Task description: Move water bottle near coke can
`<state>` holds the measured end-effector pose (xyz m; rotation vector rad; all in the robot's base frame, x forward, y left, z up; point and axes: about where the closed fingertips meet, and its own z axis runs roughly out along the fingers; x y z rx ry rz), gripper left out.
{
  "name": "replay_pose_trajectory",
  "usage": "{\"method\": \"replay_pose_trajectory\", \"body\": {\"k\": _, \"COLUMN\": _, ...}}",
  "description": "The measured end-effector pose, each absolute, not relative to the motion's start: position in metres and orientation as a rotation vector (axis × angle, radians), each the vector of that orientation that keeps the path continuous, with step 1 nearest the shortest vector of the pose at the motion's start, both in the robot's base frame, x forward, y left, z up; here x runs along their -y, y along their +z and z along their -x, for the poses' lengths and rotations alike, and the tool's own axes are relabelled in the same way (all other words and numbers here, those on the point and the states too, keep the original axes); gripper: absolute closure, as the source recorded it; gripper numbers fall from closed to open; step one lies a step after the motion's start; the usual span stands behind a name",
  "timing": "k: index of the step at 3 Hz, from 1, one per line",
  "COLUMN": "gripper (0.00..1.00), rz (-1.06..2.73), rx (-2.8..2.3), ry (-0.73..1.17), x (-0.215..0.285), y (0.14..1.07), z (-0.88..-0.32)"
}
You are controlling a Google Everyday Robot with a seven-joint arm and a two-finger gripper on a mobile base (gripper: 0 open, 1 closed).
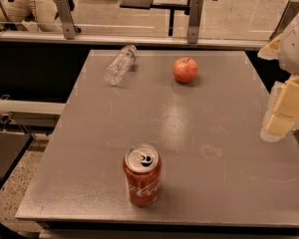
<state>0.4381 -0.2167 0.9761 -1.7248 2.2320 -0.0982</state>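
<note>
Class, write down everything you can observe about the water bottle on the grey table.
The water bottle is small, clear crinkled plastic with a pale cap. It lies on its side at the far left of the grey table, cap pointing to the far edge, resting only on the tabletop. The apple sits apart to its right; the coke can stands at the near edge. The gripper hangs over the table's right edge, far from it.

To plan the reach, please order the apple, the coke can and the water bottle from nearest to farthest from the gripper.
The gripper hangs at the right edge of the table.
1. apple, back, right of centre.
2. coke can, front centre; 1 and 2 are too close to call.
3. water bottle, back left, plainly farthest.
</note>
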Motion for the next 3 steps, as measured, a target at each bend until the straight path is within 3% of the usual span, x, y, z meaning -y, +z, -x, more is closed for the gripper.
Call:
{"method": "replay_pose_trajectory", "body": {"k": 2, "gripper": 0.00, "rz": 1.747, "rx": -2.200, "ry": -0.103, "x": 0.207, "y": 0.979, "z": -0.450}}
{"method": "replay_pose_trajectory", "body": {"k": 3, "gripper": 0.00, "rz": 1.818, "rx": -2.115, "ry": -0.141, "x": 0.188, "y": 0.980, "z": -0.484}}
